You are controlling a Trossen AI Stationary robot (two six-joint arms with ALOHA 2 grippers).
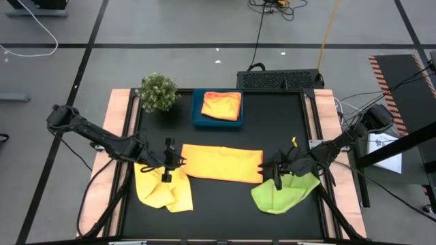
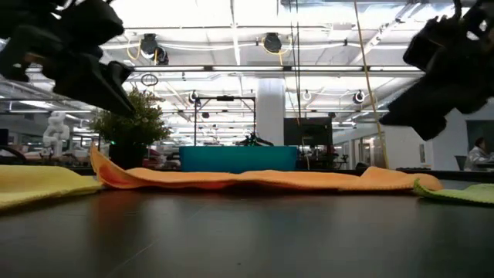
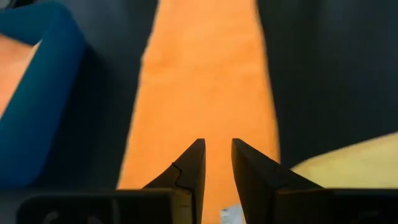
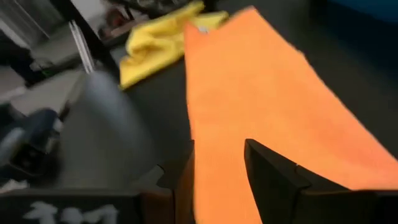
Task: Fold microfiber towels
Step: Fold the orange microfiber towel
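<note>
Broadly, a black table (image 1: 225,204) fills the high view, with a strip of pale wood down each side. Across its middle lies the largest cloth, an orange towel (image 1: 221,163) folded into a long flat band running from one arm to the other. In the low view it shows as a low orange ridge (image 2: 255,180) with its end on the picture's left turned up.

Next in size, a crumpled yellow towel (image 1: 163,190) sits near the front edge on the left side, touching the band's left end. A lime green towel (image 1: 283,192) lies bunched on the right side, just beside the band's right end.

Behind the band, a blue tray (image 1: 197,116) holds another folded orange towel (image 1: 223,105). A small bushy plant (image 1: 157,91) stands just beside the tray, on its left.

The left gripper (image 1: 167,163) sits at the band's left end. In its wrist view the fingers (image 3: 189,174) stand slightly apart, with orange cloth seen through the narrow gap and nothing pinched between them.

The right gripper (image 1: 276,169) sits at the band's right end. Its fingers (image 4: 273,171) are spread wider, above the orange cloth, and they grip nothing.
</note>
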